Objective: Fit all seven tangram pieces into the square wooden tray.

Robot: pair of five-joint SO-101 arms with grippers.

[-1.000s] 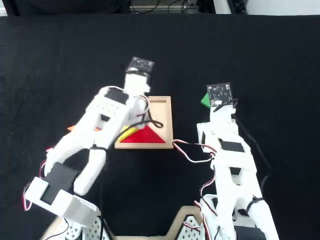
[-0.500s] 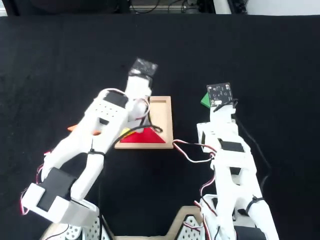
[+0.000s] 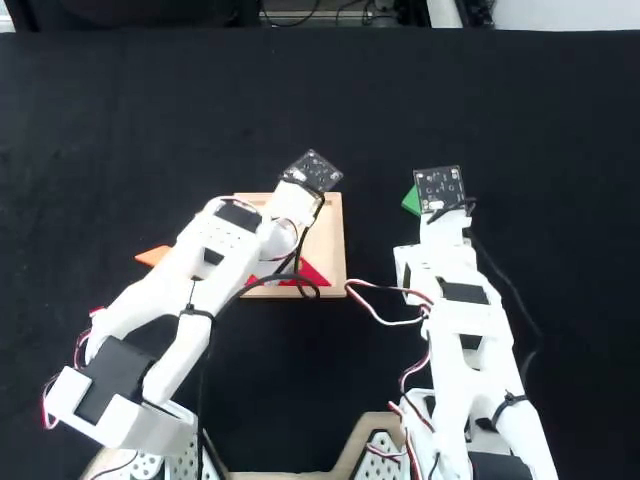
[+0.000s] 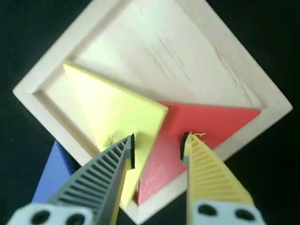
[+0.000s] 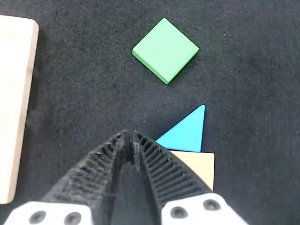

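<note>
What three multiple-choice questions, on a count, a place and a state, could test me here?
1. How many pieces lie in the wooden tray? A two; B four; C seven.
2. Where is the green square? A in the tray; B on the black table, outside the tray; C between a gripper's fingers.
3. How is the right gripper? A wide open; B shut and empty; C shut on a piece.

Answers: 1 A, the yellow triangle and the red triangle are the two in it. 2 B, it lies flat on the table, apart from the tray. 3 B, its fingers meet with nothing between them.
</note>
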